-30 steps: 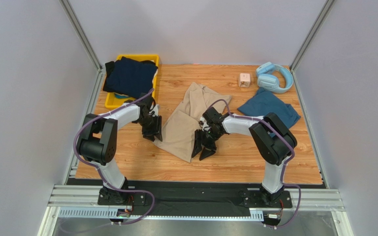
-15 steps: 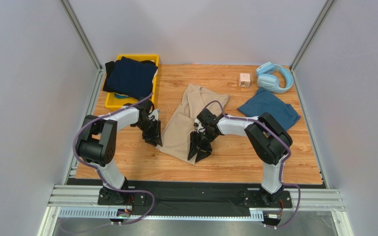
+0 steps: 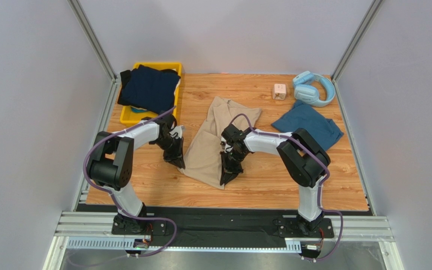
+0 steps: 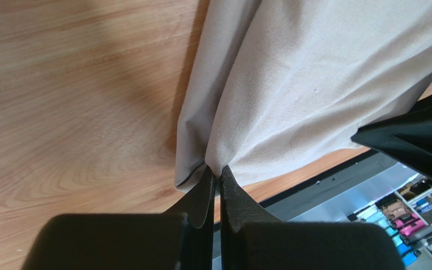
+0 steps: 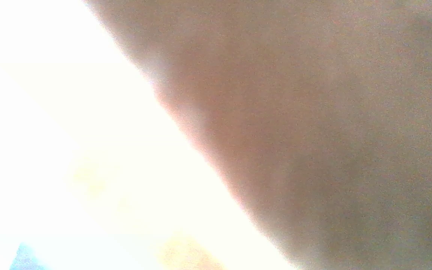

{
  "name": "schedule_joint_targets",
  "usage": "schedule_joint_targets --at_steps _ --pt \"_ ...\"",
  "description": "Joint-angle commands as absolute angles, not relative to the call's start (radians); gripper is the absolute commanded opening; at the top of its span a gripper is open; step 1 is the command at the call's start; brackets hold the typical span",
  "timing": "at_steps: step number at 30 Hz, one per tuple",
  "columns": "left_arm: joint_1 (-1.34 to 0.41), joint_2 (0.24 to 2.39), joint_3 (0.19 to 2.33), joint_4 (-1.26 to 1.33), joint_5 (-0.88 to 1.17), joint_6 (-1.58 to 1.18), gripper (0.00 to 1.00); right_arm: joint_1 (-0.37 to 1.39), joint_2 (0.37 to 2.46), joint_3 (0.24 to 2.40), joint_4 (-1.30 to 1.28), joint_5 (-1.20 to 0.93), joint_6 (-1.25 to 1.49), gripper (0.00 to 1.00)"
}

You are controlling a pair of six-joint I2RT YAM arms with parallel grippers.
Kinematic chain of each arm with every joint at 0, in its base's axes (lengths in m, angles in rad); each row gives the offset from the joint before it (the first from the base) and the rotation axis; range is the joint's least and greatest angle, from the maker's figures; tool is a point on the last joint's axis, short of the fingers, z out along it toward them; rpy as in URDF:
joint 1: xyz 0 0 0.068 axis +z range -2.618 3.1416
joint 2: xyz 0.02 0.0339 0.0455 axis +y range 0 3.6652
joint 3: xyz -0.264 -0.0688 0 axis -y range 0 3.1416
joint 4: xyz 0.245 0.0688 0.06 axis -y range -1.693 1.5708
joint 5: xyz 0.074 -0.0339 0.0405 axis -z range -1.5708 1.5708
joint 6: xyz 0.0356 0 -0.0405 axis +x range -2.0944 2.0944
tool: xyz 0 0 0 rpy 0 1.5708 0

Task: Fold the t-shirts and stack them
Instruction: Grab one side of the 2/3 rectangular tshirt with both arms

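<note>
The beige t-shirt (image 3: 204, 149) lies about as wide as before.

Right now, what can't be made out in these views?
Right wrist view: glare and blur, probably the beige shirt against the lens; fingers unseen.
Top view: right gripper too small and dark; open or shut unclear.
Top view: navy shirt hides what lies in the yellow bin.
Top view: small cube, markings too small.
</note>
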State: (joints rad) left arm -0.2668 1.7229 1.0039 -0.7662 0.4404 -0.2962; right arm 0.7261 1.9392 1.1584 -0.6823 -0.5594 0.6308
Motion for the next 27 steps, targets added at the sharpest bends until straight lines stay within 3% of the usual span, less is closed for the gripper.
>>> schedule_joint_targets --at_steps 1,9,14,19,21,23,27 --pt "-0.268 1.669 1.042 -0.805 0.465 -0.265 0.00 0.700 1.867 1.223 -0.836 -0.457 0.529 0.00" --pt "-0.268 1.655 1.039 -0.825 0.450 -0.275 0.00 0.638 1.810 1.282 -0.962 -0.417 0.451 0.00" --pt "-0.268 1.663 1.029 -0.833 0.440 -0.290 0.37 0.589 1.877 1.282 -1.009 -0.384 0.370 0.00" --pt "-0.268 1.637 1.028 -0.838 0.483 -0.288 0.48 0.563 1.930 1.270 -1.031 -0.350 0.313 0.00" --pt "-0.268 1.635 1.026 -0.838 0.506 -0.287 0.48 0.557 1.942 1.267 -1.029 -0.353 0.302 0.06" --pt "-0.268 1.638 1.026 -0.836 0.540 -0.287 0.48 0.549 1.950 1.269 -1.035 -0.359 0.299 0.19" --pt "-0.268 1.641 1.020 -0.815 0.569 -0.296 0.49 0.543 1.950 1.266 -1.032 -0.351 0.305 0.32"
